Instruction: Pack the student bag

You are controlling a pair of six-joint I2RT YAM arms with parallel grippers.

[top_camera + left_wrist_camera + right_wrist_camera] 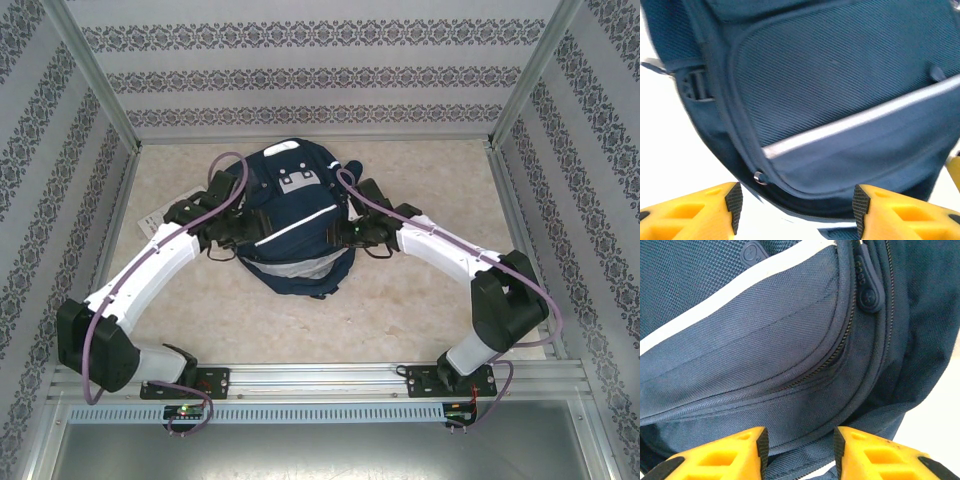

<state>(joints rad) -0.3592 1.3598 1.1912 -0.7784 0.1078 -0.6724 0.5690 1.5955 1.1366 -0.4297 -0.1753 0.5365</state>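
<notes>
Closest to the left wrist camera, the left gripper stands partly open. Its yellow fingers are spread well apart with nothing between the black pads, just short of the lower edge of the student bag. A small metal zip slider sits on the seam just above it, below the white stripe.

The right gripper is open more narrowly and holds nothing. It hovers at the curved zip of the front pocket, under the rubber zip pull.

From above, the bag lies flat in the middle of the table, with one gripper at each flank.

Packing looks either close to done or barely begun. Whether that pocket zip is fully shut is hard to read, since it seems to gape a little. A flat pale thing lies by the left arm, perhaps waiting to go in.
</notes>
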